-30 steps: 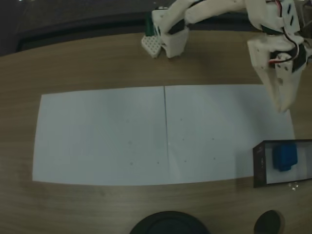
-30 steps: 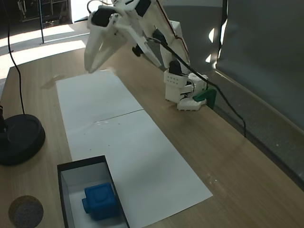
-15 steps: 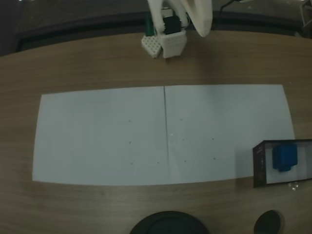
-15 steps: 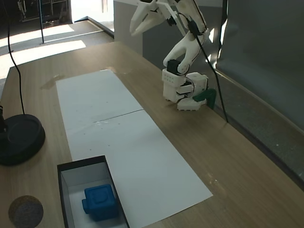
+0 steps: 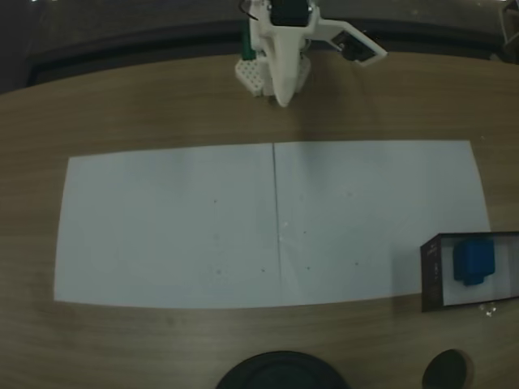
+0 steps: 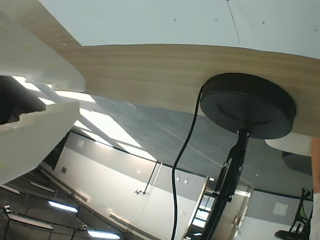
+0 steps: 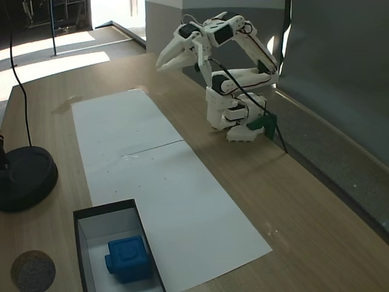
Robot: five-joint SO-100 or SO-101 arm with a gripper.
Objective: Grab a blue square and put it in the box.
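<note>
The blue square lies inside the box, a shallow black-walled tray at the right end of the paper in a fixed view and at the near left in another fixed view. My white arm is folded back over its base, far from the box. My gripper hangs above bare wood near the base, its jaws together with nothing between them. In the wrist view its white fingers come in from the left edge.
Two white paper sheets cover the middle of the wooden table. A black round stand base with a cable and a small dark disc sit at the table edge near the box. A green clamp holds the arm's base.
The arm has swung away from the paper's end near the box and folded back over its base. The blue square stays in the box.
</note>
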